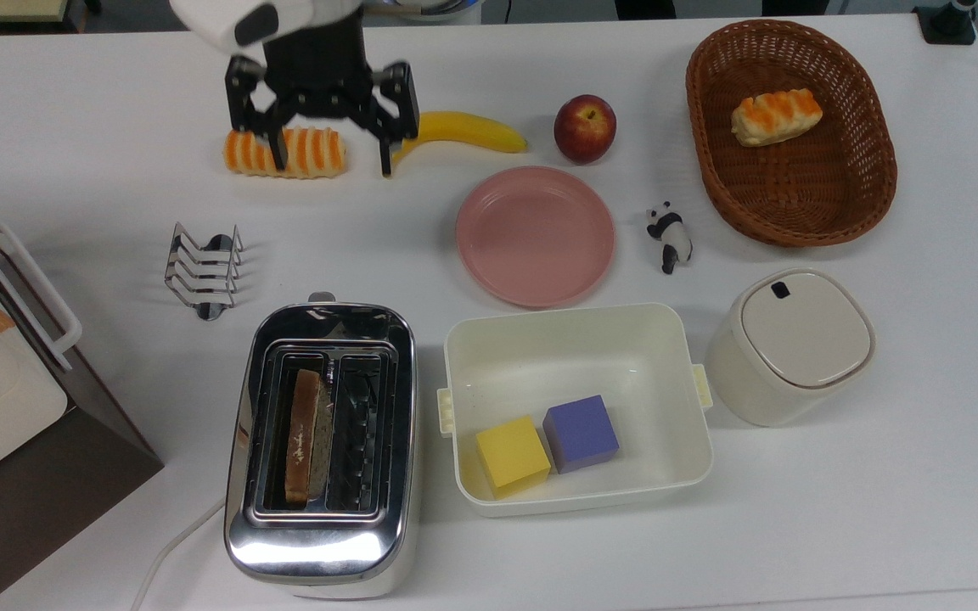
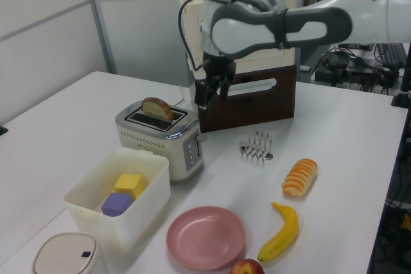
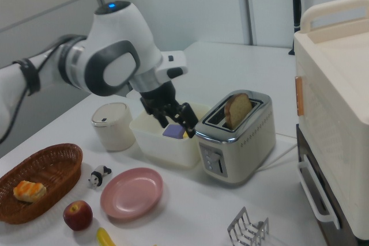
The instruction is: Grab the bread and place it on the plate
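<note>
1. Count on the table [image 1: 73, 110]: 1 toaster [image 1: 321, 441], 1 slice of bread [image 1: 304, 434] in it, 1 pink plate [image 1: 536, 235], 1 white tub [image 1: 576, 407] w/ 2 blocks, yellow [image 1: 512, 455] and purple [image 1: 581, 433].
2. Also 1 banana [image 1: 472, 129], 1 apple [image 1: 584, 128], 1 panda figure [image 1: 670, 235], 1 toast rack [image 1: 203, 270], 1 lidded bin [image 1: 788, 344], 1 wicker basket [image 1: 790, 131].
3. 2 striped orange rolls: one [image 1: 285, 153] on the table under the arm in the top view, one [image 1: 776, 116] in the basket.
4. Bread: brown crust, pale speckled face, standing upright in the toaster slot on the top view's left; rounded top pokes above the toaster in the left view [image 2: 158, 107] and right view [image 3: 237, 109].
5. Plate: round, plain pink, raised rim, nothing on it. Sits between apple and tub, apart from the toaster.
6. Gripper [image 1: 329, 161]: fingers spread wide apart, nothing between them. In the top view it overlaps the striped roll; in the left view [image 2: 203, 97] it hangs in the air just right of the toaster, not touching the bread.
</note>
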Motion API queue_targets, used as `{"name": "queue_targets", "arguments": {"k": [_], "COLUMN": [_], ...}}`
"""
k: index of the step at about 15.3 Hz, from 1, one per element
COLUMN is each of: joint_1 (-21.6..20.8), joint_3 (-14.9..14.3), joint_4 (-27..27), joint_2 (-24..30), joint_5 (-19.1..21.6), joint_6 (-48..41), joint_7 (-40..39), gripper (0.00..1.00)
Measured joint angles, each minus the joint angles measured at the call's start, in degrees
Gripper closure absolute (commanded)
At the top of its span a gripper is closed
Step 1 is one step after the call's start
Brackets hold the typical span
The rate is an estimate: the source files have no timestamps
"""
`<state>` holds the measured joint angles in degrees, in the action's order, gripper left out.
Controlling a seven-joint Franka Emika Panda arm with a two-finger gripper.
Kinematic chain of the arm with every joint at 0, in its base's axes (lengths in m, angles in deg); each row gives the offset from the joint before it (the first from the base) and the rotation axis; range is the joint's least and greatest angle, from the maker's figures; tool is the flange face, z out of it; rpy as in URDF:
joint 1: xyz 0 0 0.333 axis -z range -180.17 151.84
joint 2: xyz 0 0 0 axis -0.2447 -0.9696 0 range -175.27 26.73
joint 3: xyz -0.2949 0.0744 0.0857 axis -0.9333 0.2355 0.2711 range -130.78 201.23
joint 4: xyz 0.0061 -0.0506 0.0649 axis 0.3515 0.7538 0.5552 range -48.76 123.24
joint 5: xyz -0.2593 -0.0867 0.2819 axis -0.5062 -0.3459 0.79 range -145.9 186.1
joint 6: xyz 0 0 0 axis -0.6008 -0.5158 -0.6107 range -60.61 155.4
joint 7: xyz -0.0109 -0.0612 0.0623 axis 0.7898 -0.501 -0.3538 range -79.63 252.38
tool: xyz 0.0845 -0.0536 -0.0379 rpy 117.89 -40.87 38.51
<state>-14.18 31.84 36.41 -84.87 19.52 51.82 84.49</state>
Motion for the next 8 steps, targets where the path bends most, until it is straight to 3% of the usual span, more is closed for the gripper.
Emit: {"name": "queue_targets", "arguments": {"k": [4, 8], "joint_1": [0.01, 0.05], "joint_3": [-0.01, -0.01], "joint_4": [-0.76, -2.53], "joint_2": [-4.25, -6.88], "joint_5": [0.10, 0.10], "joint_6": [8.90, 12.41], "joint_7": [3.82, 5.84], "gripper": [0.00, 0.00]}}
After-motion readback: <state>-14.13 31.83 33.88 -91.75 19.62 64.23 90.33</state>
